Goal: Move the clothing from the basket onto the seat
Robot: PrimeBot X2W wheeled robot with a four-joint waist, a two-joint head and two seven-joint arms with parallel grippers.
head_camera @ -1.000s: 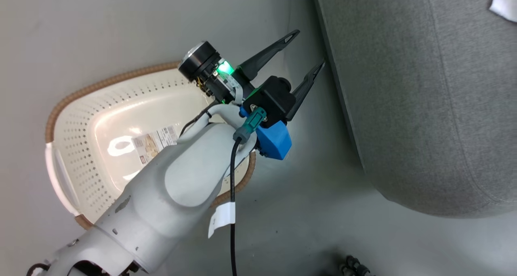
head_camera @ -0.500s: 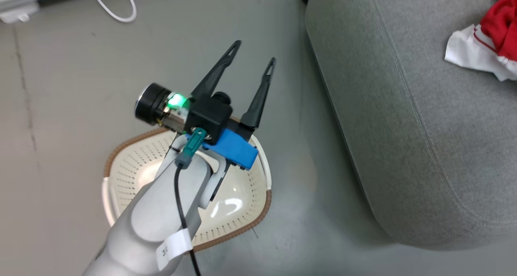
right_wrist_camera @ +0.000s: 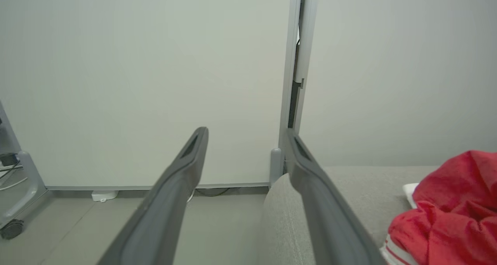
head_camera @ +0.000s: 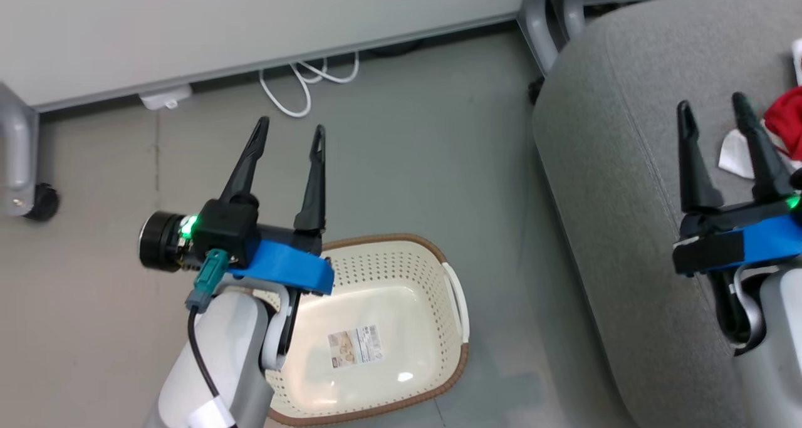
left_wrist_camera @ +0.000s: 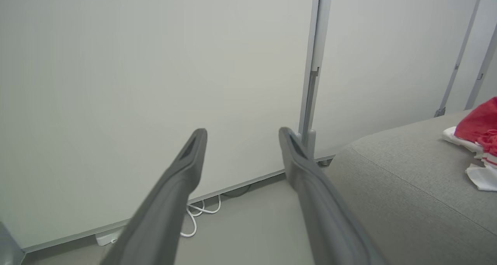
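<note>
A cream-white perforated basket with a brown woven rim sits on a grey floor, seen from above. A small printed sticker lies on its glossy bottom.

The left gripper hangs over the basket's far-left edge. Its two long dark fingers are spread apart and grip nothing. The tips point away from the basket toward a pale wall panel.

To the right of the basket, with a strip of floor between, stands the large grey seat. The right gripper hovers above the seat, right of the basket, its fingers likewise spread and holding nothing.

The clothing, bright red fabric with white panels and stripes, lies bunched on the seat. It is well apart from the basket and further right than the right gripper.

Beyond the basket, at the foot of the wall panel, a white cable loops on the floor. Far left of the basket, a black caster wheel sits under a grey frame leg.
</note>
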